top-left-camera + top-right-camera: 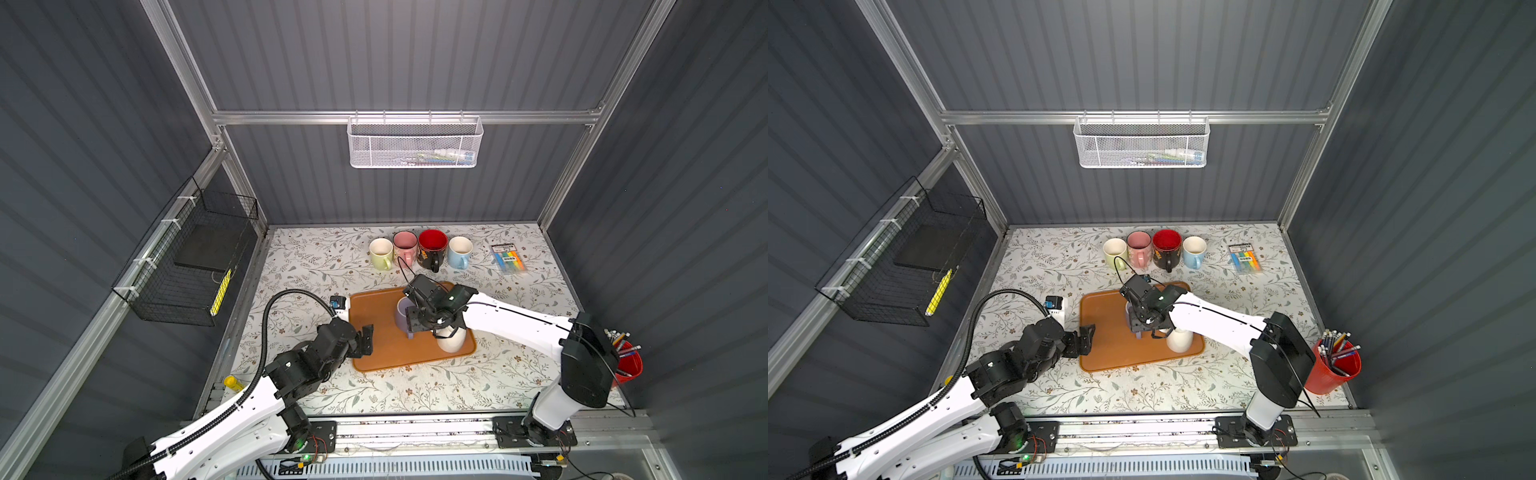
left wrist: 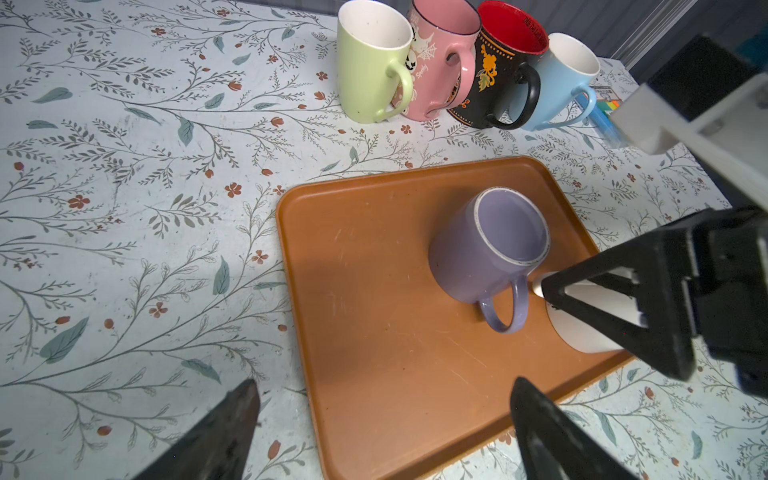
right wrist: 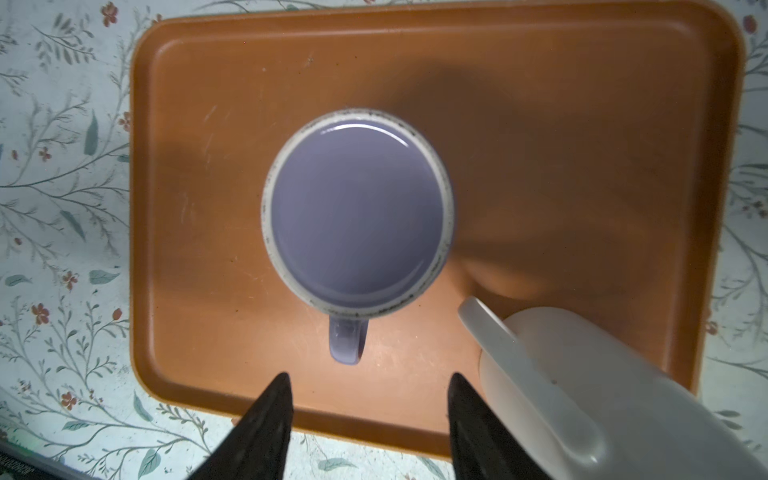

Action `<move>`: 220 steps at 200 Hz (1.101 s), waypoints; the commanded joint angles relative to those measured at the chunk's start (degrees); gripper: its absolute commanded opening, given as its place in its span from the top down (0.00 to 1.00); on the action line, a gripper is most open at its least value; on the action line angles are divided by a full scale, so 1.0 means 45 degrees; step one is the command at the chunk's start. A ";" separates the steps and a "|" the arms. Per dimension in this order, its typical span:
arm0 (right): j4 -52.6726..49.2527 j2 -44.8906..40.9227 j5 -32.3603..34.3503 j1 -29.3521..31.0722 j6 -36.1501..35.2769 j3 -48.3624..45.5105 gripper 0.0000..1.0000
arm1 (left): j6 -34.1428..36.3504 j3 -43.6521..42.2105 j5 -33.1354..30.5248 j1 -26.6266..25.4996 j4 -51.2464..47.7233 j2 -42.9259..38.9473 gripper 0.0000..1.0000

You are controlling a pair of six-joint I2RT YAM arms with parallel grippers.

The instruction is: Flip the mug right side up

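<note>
Purple mug [image 3: 359, 212] stands about mid-way across the orange tray [image 3: 623, 83], long axis vertical. The upward face is a flat-looking disc inside a rough pale ring. That reads as the base, not a deep opening, so I judge it still upside down, though not for certain. Its handle [image 3: 348, 340] sticks out sideways, straight at the right gripper [image 3: 369, 376]. Those jaws are parted partway and hold nothing, hovering above the mug with the handle just beyond the tips and lined up with the gap. Left gripper [image 2: 384, 384] sits over the tray's left edge, jaws wide open and empty, with bare tray between it and the mug. Right arm is clearly the nearer of the 2. White mug [image 3: 602, 374] sits just beside the purple one on the right arm's side and could get clipped. Tray rests on the flowered table [image 2: 124, 208].
</note>
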 commanded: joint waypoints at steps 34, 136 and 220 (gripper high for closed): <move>0.0035 0.1126 0.0486 0.0209 0.0399 0.0856 0.46 | -0.0351 -0.0285 -0.0052 -0.0048 -0.0364 -0.0466 0.06; -0.0033 0.2247 0.0865 0.0258 0.0248 0.1173 0.58 | -0.0379 -0.0564 -0.0072 -0.0045 -0.0158 -0.0406 0.06; -0.0041 0.2361 0.1174 0.0258 -0.0021 0.1218 0.84 | -0.0374 -0.0489 -0.0140 -0.0048 -0.0165 -0.0292 0.05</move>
